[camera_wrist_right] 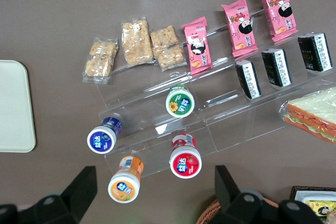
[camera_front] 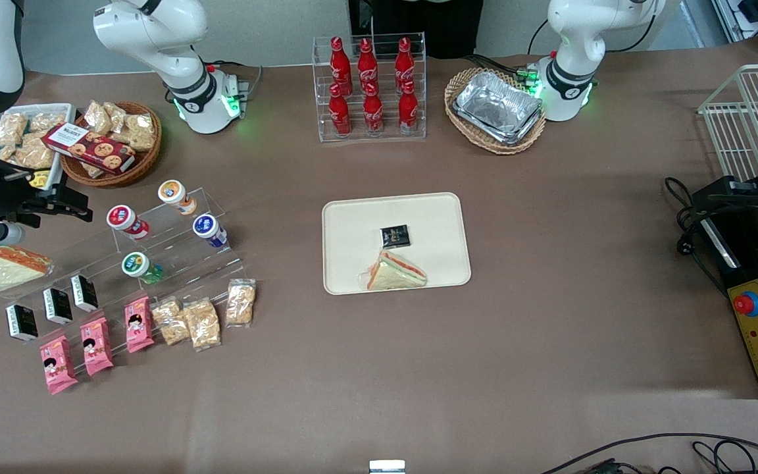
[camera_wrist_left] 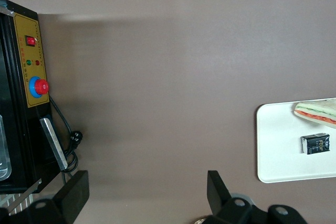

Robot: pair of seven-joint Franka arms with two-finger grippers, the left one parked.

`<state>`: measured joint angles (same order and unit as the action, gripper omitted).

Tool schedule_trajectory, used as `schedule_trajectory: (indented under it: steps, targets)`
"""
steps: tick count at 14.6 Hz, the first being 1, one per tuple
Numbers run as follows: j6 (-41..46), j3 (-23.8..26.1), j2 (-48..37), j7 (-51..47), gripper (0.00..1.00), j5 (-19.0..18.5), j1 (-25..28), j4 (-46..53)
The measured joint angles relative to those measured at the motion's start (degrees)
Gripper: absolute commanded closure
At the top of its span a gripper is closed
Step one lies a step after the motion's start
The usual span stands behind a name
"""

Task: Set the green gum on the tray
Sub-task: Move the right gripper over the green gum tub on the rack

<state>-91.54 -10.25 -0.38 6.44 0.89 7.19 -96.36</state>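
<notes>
The green gum (camera_front: 135, 265) lies on the clear stepped stand, lid toward the front camera, on a step nearer that camera than the red-lidded bottle; it also shows in the right wrist view (camera_wrist_right: 180, 102). The beige tray (camera_front: 353, 217) lies at the table's middle and holds a wrapped sandwich (camera_front: 395, 271) and a small black packet (camera_front: 395, 235); its edge shows in the right wrist view (camera_wrist_right: 13, 103). My right gripper (camera_front: 70, 203) hangs open and empty above the working arm's end of the stand, apart from the green gum. In the wrist view the gripper (camera_wrist_right: 155, 187) has wide-apart fingers (camera_wrist_right: 84, 184).
On the stand lie red-lidded (camera_front: 126, 220), orange-lidded (camera_front: 175, 195) and blue-lidded (camera_front: 208, 230) bottles, black boxes (camera_front: 56, 305), pink packets (camera_front: 96, 345) and snack bars (camera_front: 201, 322). A wrapped sandwich (camera_front: 10, 265) and a snack basket (camera_front: 112, 148) are near the gripper. A cola rack (camera_front: 369, 89) stands at the back.
</notes>
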Motion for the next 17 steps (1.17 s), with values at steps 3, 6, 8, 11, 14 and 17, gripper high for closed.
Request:
schedule_trajectory:
  steps: [3, 6, 8, 11, 14, 17]
  targets:
    - [0.0, 0.0, 0.0, 0.0, 0.0, 0.0, 0.0, 0.01]
    - [0.0, 0.0, 0.0, 0.0, 0.0, 0.0, 0.0, 0.01]
    - [0.0, 0.0, 0.0, 0.03, 0.0, 0.0, 0.0, 0.04]
    - [0.13, -0.02, -0.04, 0.16, 0.0, 0.02, 0.0, 0.07]
    - [2.19, -0.05, -0.55, 0.71, 0.0, 0.02, 0.0, 0.04]
    - [2.38, -0.88, -2.93, 2.64, 0.0, 0.02, -0.25, -2.35]
